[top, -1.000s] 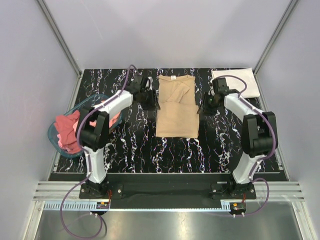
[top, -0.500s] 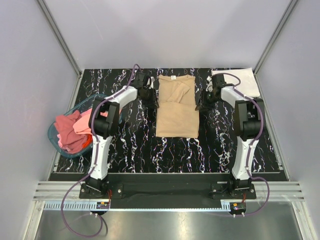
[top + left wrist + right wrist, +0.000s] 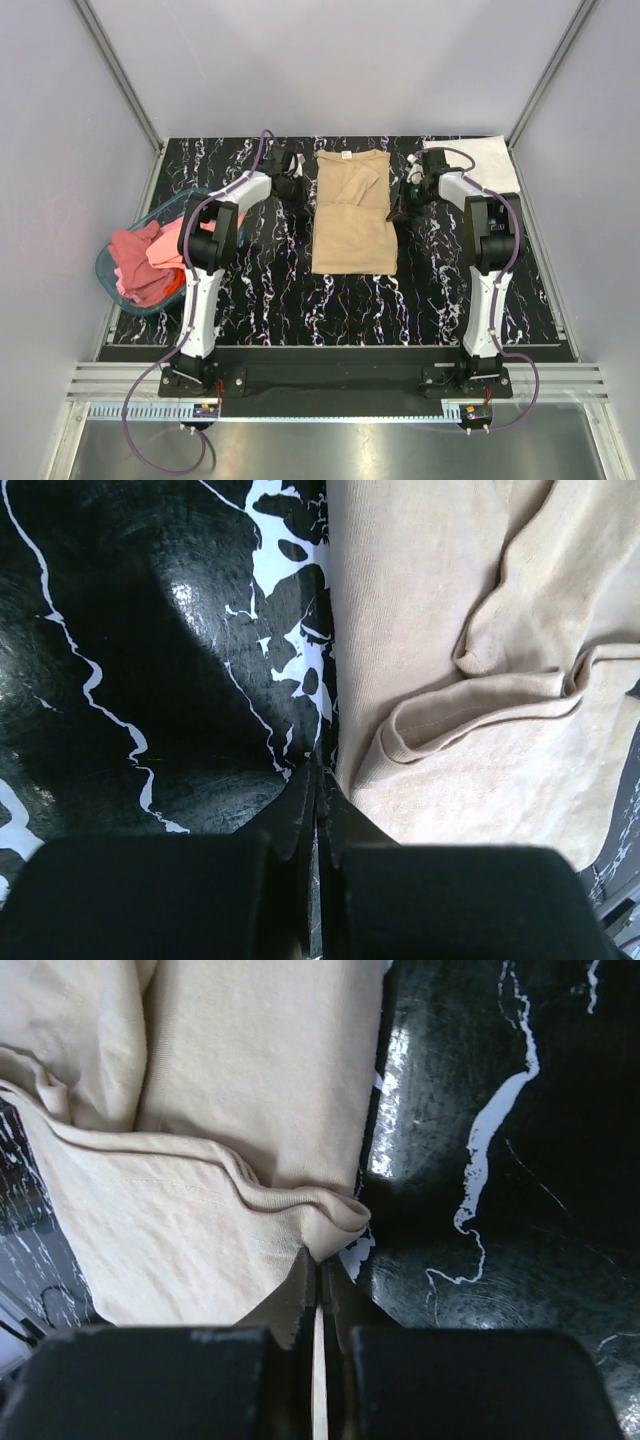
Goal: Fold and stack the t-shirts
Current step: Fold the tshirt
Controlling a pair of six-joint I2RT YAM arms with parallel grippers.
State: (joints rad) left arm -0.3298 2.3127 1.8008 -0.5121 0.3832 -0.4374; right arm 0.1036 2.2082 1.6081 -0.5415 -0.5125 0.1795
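Showing a black table (image 3: 250, 290) veined with white, the overhead view is taking in pale grey walls (image 3: 330, 70) that are closing it on three sides, with metal posts (image 3: 118, 75) slanting up at the far corners and a ribbed metal rail (image 3: 320, 385) running along the near edge under the arm bases. A tan t-shirt (image 3: 352, 225) is lying flat at the far middle of the table, its small white neck label (image 3: 347, 155) pointing away from the arms and its upper part partly folded over itself. A white t-shirt (image 3: 485, 160) is lying folded in the far right corner, well apart from the tan one. A blue basket (image 3: 105, 268) is sitting at the left edge, holding crumpled pink and red t-shirts (image 3: 135, 265). The left arm (image 3: 215, 225) and the right arm (image 3: 485, 230) are reaching forward on either side of the tan t-shirt, so each is standing between it and the neighbouring things. The left gripper (image 3: 318, 775) is resting with its fingers pressed together at the shirt's left edge, beside a rolled hem; the right gripper (image 3: 318, 1265) is likewise pressed together at the right edge, its tips touching the corner of a fold. Whether cloth is caught between either pair cannot be told. Bare table is showing between the shirt's near hem and the arm bases, and in strips along both of its sides.
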